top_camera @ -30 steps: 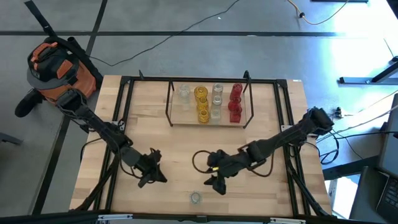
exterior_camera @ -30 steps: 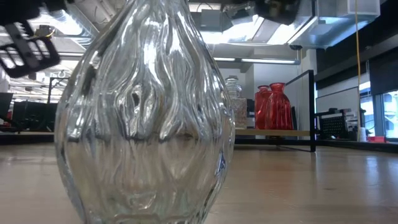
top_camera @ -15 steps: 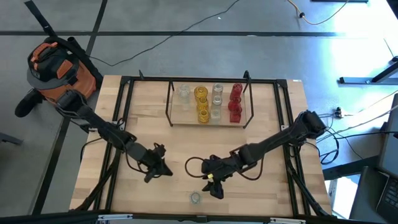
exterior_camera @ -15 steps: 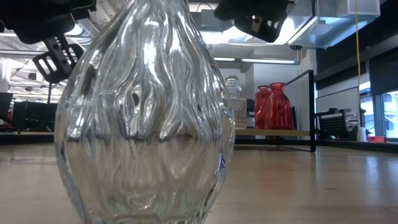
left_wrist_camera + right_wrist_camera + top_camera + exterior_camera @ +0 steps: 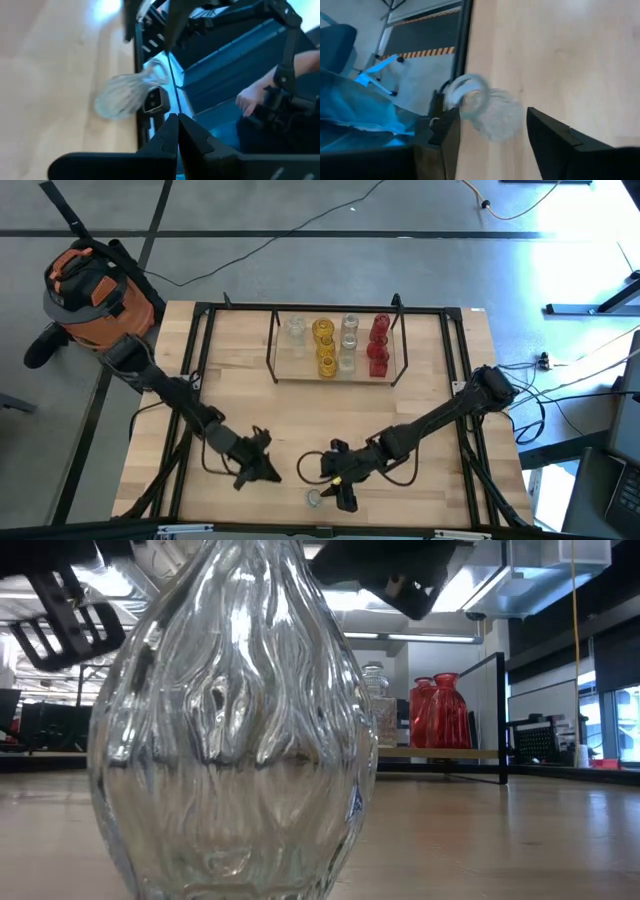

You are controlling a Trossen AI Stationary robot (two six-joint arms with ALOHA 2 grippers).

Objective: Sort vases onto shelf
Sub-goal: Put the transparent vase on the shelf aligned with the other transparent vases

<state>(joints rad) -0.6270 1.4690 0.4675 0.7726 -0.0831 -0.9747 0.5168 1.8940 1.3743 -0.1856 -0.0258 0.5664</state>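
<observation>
A clear glass vase (image 5: 315,498) stands upright on its base near the table's near edge; it fills the low view (image 5: 230,740). My right gripper (image 5: 340,492) is open just to its right. In the right wrist view (image 5: 491,120) its fingers stand on either side of the vase (image 5: 492,112) without plainly touching it. My left gripper (image 5: 262,470) is shut and empty to the vase's left; the vase also shows in the left wrist view (image 5: 125,92). The shelf (image 5: 280,370) at the far middle holds several clear, yellow and red vases.
Black rails (image 5: 190,380) run along the table's sides. An orange and grey machine (image 5: 95,285) stands on the floor off the far left corner. A person's hand (image 5: 250,100) shows beyond the near edge. Bare wood lies between the shelf and the grippers.
My right gripper has moved toward the near edge and the table's left, up to the clear vase. My left gripper has moved toward the table's right and the near edge. The vase has stayed where it was.
</observation>
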